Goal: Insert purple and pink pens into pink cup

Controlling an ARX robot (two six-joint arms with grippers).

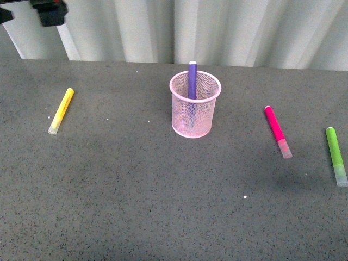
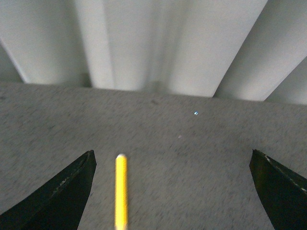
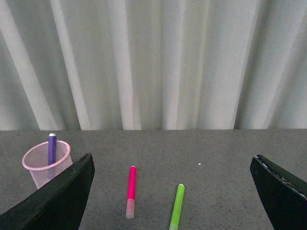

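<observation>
Pink cup [image 1: 204, 117] stands upright at the middle of the grey table [image 1: 163, 212], toward its far edge. The purple pen [image 1: 192, 79] is set inside it and leans on the far side of the rim, with its top poking above the mesh.

The pink pen [image 1: 275, 128] is not yet in the cup. It lies flat on the table to the right, well apart from the cup, with its clear cap at the near end. The green marker [image 1: 335, 152] lies farther right again, roughly parallel to it and close to the edge of the front view. The yellow marker [image 1: 62, 109] lies far out on the left, its pale cap also at the near end.

The right gripper [image 3: 172, 158] hangs above the table with its dark fingers [image 3: 62, 196] spread wide and nothing between them. Its wrist camera looks across the pink pen and the green marker, lying side by side, with the cup off to the left.

The left gripper [image 2: 171, 158] is likewise released and empty. The yellow marker lies on the table beneath it, closer to one finger than the other (this view is slightly blurred).

A pale pleated curtain [image 1: 228, 27] closes off the scene behind the table.
</observation>
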